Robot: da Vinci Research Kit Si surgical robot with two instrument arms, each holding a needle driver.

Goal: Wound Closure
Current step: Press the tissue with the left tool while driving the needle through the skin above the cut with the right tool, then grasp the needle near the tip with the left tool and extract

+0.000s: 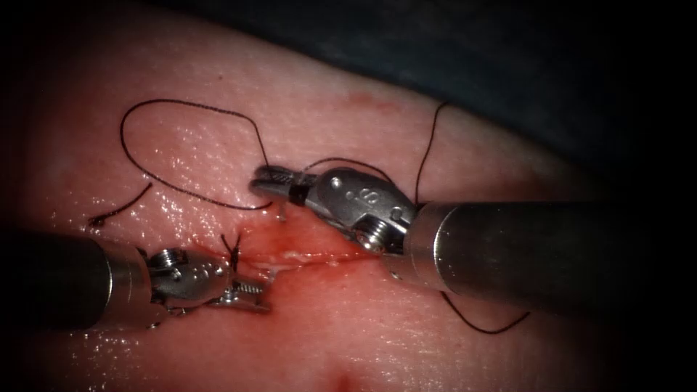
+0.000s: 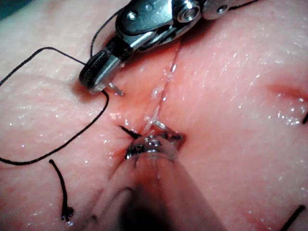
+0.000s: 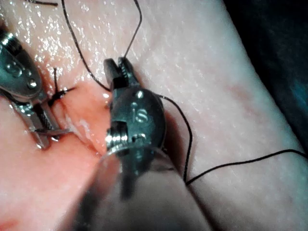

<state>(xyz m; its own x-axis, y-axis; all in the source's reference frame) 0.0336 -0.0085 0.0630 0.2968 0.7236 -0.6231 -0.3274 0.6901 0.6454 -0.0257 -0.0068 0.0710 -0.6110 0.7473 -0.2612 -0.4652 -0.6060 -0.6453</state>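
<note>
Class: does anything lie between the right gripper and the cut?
Yes: the needle's tip, sticking up out of the tissue, lies between the right gripper, which holds thread, and the cut. The left gripper seems to hold the needle at the cut.

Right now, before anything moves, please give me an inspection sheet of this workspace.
Surface: tissue, wet, with red fluid along the cut.
Job's things: needle in the left tool at the cut's left end, seemingly in the tissue, place along its curve unclear; thread looped above the cut; knot at the cut's left end.
Clutter: thread scrap left of the loop.
Grippers: left tool shut on needle; right tool touches thread, hold unclear.
Cables: nothing seen.
Surroundings: dark backdrop behind tissue.
</note>
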